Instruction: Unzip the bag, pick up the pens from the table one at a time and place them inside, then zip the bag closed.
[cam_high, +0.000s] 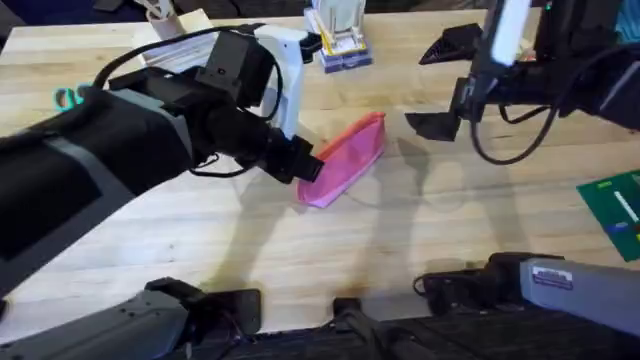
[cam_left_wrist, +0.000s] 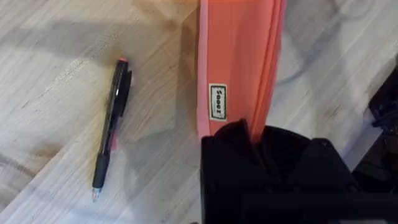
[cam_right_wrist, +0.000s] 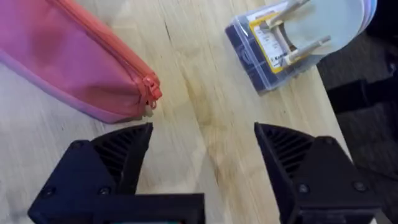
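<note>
Bench (cam_high: 330, 250) carried bag (cam_high: 345, 160), still zipped, pen (cam_left_wrist: 111, 130) beside it. My left hand (cam_left_wrist: 261, 140) pinched the bag's end; right hand (cam_right_wrist: 202, 155) hung wide near the zipper pull (cam_right_wrist: 151, 92). Unzip step, I reckoned: next needed right on that pull.

Clear plastic box (cam_right_wrist: 273, 56) (yellow-labelled), green board (cam_high: 615, 210) at the right edge, teal scissors (cam_high: 68, 97).

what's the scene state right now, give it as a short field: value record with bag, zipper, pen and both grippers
bag: pink pouch lying on the table
zipper: looks closed, pull at the end nearer the right arm
pen: black pen on the wood beside the bag, outside it
left gripper: shut on the bag's end
right gripper: open, near the pull end, holding nothing
</note>
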